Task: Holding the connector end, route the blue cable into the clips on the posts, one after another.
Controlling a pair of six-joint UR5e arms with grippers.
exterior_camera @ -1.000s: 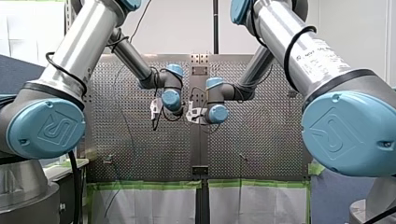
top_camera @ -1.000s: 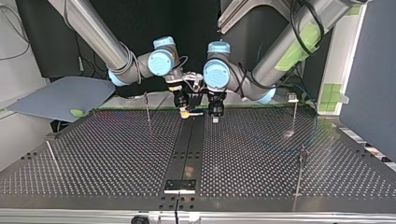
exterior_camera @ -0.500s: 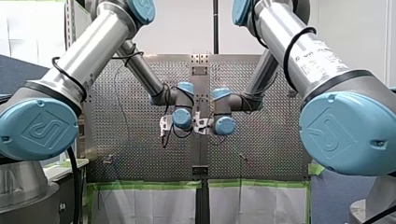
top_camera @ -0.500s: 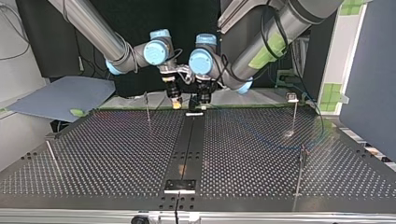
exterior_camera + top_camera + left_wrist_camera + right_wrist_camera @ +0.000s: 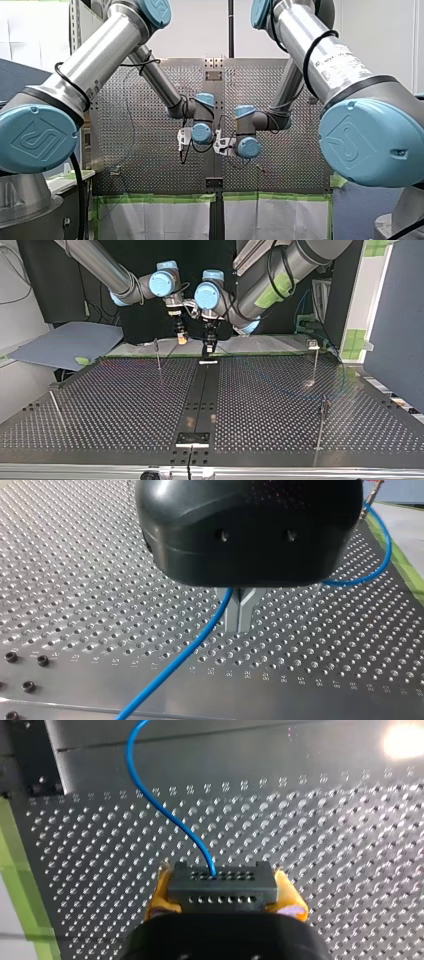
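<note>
In the left wrist view my left gripper (image 5: 239, 625) has its metal fingers shut on the blue cable (image 5: 175, 665), which slides out below them and also loops off to the side toward a post (image 5: 372, 492). In the right wrist view my right gripper (image 5: 223, 880) is shut, its yellow pads (image 5: 161, 892) clamping a dark grey connector (image 5: 222, 895). The blue cable (image 5: 160, 807) curves away from that connector over the perforated plate. In the top view both grippers hang side by side above the table's far edge, right gripper (image 5: 182, 340) beside left gripper (image 5: 207, 349).
Thin posts stand on the perforated table (image 5: 125, 405): one post (image 5: 157, 355) near the grippers, a second post (image 5: 316, 360) at the top view's right, a third post (image 5: 322, 425) nearer the camera. A slanted pin (image 5: 55, 407) is at the left. A dark centre strip (image 5: 200, 400) runs down the middle.
Both grippers have travelled together toward the arms' side of the table, lower in the front view and higher in the top view. They stay close together, each keeping its grip.
</note>
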